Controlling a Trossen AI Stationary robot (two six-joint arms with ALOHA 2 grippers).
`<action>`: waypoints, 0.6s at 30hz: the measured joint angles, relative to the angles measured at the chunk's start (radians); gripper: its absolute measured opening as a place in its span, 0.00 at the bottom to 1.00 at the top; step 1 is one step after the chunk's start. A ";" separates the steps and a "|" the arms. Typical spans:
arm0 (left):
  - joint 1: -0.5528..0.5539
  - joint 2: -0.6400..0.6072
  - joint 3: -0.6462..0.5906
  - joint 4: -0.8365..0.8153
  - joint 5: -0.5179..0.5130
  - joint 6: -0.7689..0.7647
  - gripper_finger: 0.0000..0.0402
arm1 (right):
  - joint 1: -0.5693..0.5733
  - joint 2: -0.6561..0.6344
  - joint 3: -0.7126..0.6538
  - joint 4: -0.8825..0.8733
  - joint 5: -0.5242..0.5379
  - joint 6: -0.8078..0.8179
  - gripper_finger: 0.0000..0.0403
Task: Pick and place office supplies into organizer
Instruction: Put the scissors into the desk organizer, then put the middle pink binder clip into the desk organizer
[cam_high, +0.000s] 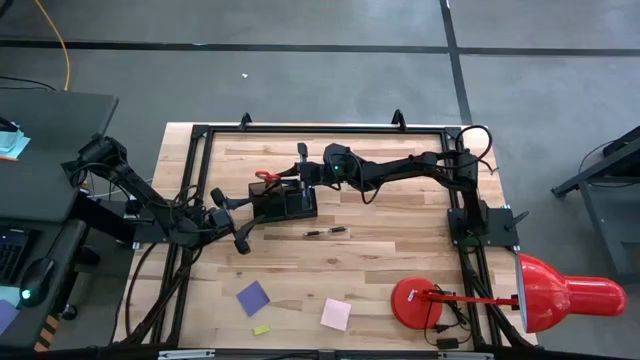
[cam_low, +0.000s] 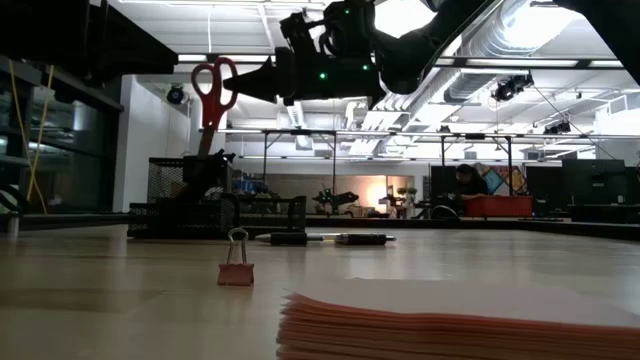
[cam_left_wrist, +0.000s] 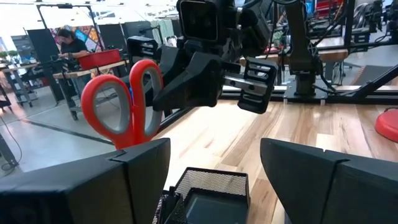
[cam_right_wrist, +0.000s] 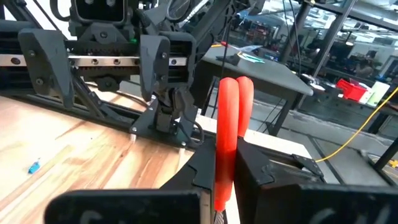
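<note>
From above, the right hand (cam_high: 302, 172) reaches across the wooden surface (cam_high: 400, 250) to the black organizer (cam_high: 284, 203), where the red-handled scissors (cam_high: 266, 177) stand. The left hand (cam_high: 230, 215) sits just beside the organizer's other side, its fingers spread apart and holding nothing. A dark pen (cam_high: 326, 232) lies near the organizer; the blue-purple note pad (cam_high: 253, 297), pink note pad (cam_high: 336, 314) and yellow piece (cam_high: 262, 329) lie well apart from it, left of the red lamp (cam_high: 520, 295).

At surface height, the scissors (cam_low: 213, 95) stand upright in the organizer (cam_low: 215, 205), handles up, with the right hand (cam_low: 290, 75) beside them. A small binder clip (cam_low: 236, 262) stands in front, and a workshop with benches lies behind.

The left wrist view shows the scissors (cam_left_wrist: 121, 102) above the mesh organizer (cam_left_wrist: 208, 193), the right hand (cam_left_wrist: 165, 93) closed against them.

The right wrist view shows its pinched fingers on the red handles (cam_right_wrist: 229, 134).

The risk, I judge: withdrawing sideways could tip the scissors or drag the light organizer, and the two hands are close enough to collide.
</note>
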 joint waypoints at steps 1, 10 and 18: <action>0.000 0.000 0.000 0.000 0.000 0.000 0.59 | 0.000 0.000 0.000 -0.001 0.000 -0.001 0.03; 0.000 0.000 0.000 0.000 0.029 -0.003 0.59 | 0.000 0.049 0.000 0.110 -0.052 0.044 0.19; 0.000 0.000 0.000 0.000 0.045 -0.004 0.59 | -0.002 0.070 0.000 0.132 -0.048 0.037 0.41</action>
